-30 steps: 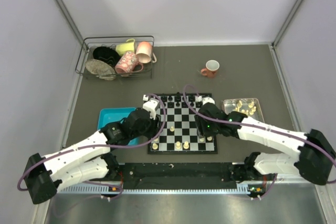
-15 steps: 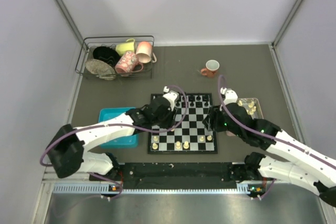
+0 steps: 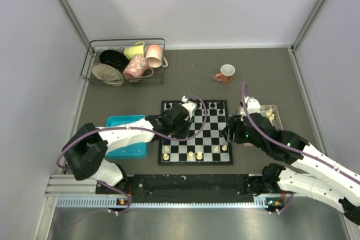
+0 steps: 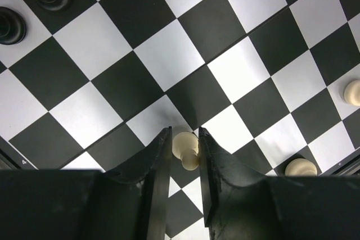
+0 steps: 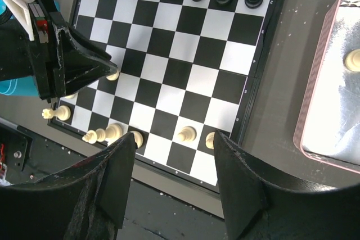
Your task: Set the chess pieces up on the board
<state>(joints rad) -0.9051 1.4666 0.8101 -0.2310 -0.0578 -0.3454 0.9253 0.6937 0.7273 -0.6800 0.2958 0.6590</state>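
The board [image 3: 208,139] lies in the middle of the table, with black figures along its far rows. Cream-white chess pieces [image 3: 191,154] stand along its near row, also in the right wrist view [image 5: 185,134]. My left gripper [image 4: 184,139] is over the left half of the board, shut on a cream pawn [image 4: 186,148] low above the squares [image 4: 169,54]. It also shows in the top view [image 3: 181,125] and right wrist view [image 5: 109,71]. My right gripper [image 5: 174,139] is partly open and empty above the board's near right edge [image 3: 232,130].
A pink tray [image 3: 274,109] with several cream pieces sits right of the board; its rim shows in the right wrist view [image 5: 315,82]. A blue tray [image 3: 121,125] lies on the left. A wire rack of mugs [image 3: 126,60] and a red mug [image 3: 226,72] stand at the back.
My left gripper has moved right and farther in over the board. My right gripper has risen above the board's right edge.
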